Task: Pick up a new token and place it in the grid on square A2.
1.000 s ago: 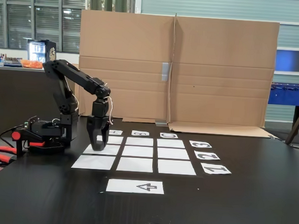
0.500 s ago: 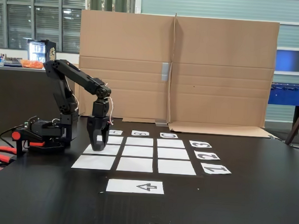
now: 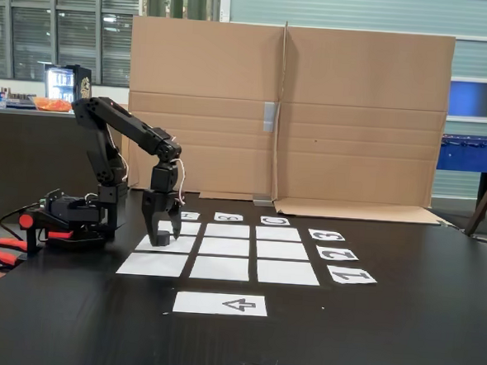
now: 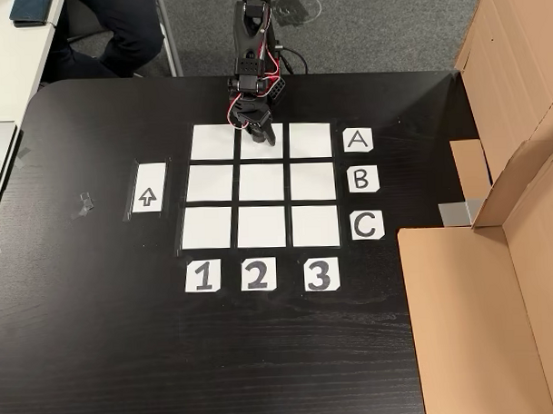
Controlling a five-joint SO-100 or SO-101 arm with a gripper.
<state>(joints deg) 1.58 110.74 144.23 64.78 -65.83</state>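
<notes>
- Arm [image 3: 118,129]: black, mounted at table edge; base sits left in fixed view, top in other view.
- Gripper [image 3: 159,237] [image 4: 256,135]: points down over the grid's A row, middle column, i.e. over square A2 [image 4: 268,151].
- Fingers: fixed view shows a narrow gap between the tips with white paper visible through it. They clamp nothing.
- Token: not made out w/ certainty in either view; the dark gripper covers the spot under it, so its place cannot be told.
- Grid [image 4: 210,185] [image 3: 226,268]: nine white paper squares, three by three, flat on black table [image 4: 99,340]. Eight squares show plain white; part of A2 is hidden by gripper.
- Labels: A [image 4: 357,141], B, C along right side in other view; 1 [image 4: 203,277], 2, 3 along bottom.
- Arrow sheet [image 4: 149,190] [image 3: 220,303]: single white sheet, apart from grid, beside column 1.
- Cardboard wall [image 3: 289,111]: upright behind the table in fixed view, at right in other view.
- Person's legs [image 4: 107,36]: at top left of other view, beside a white desk.
</notes>
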